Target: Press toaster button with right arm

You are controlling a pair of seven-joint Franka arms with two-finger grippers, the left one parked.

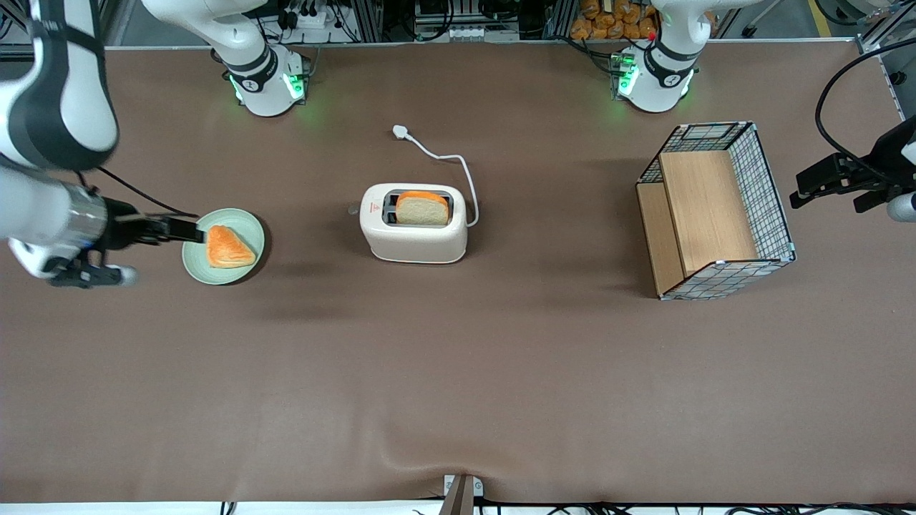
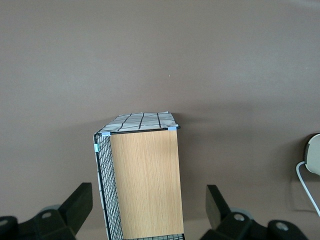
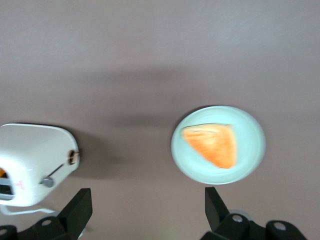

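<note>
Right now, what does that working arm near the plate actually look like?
The right arm is made of bulky white rounded segments with wide black bands, then a shiny silver wrist ring. Its slim black two-fingered tool, fingers open, is above the pale green round plate. A thin black cable runs alongside it. Its white base glows green.

Brown table (image 1: 458, 372), toaster (image 1: 413, 232) mid-table, green plate (image 1: 223, 247), wire-and-wood basket (image 1: 715, 211), gripper (image 1: 187, 230) above plate.

The right arm (image 1: 50, 107) is seen clad in white shells broken by broad black bands, with a silver metal ring at the wrist. A slim black claw (image 1: 187, 230) is fitted at its tip, and a thin black cable is run alongside it.
</note>
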